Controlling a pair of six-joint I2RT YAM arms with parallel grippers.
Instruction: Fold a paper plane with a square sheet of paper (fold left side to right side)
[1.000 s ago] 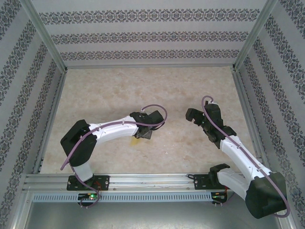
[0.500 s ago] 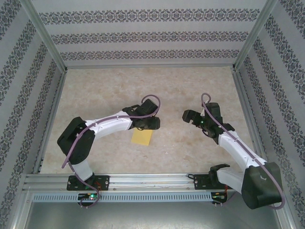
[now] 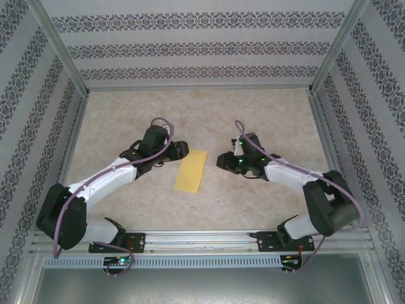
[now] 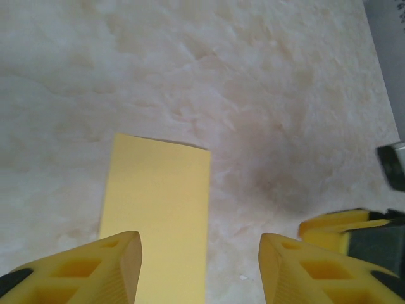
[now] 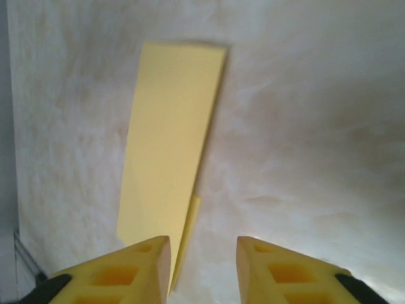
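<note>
Pale-yellow square sheet of paper: one, folded into a strip, flat between two grippers.
Left gripper is spread, with the strip just beyond one finger. Right gripper is narrowly parted and pinches nothing, the strip stretching away ahead.

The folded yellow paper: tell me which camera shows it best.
Top external. The folded yellow paper lies there almost whole, with three corners visible on the table. The left wrist view crops its near end. The right wrist view shows it larger, with a lower layer peeking out, but its near corner is hidden.
</note>
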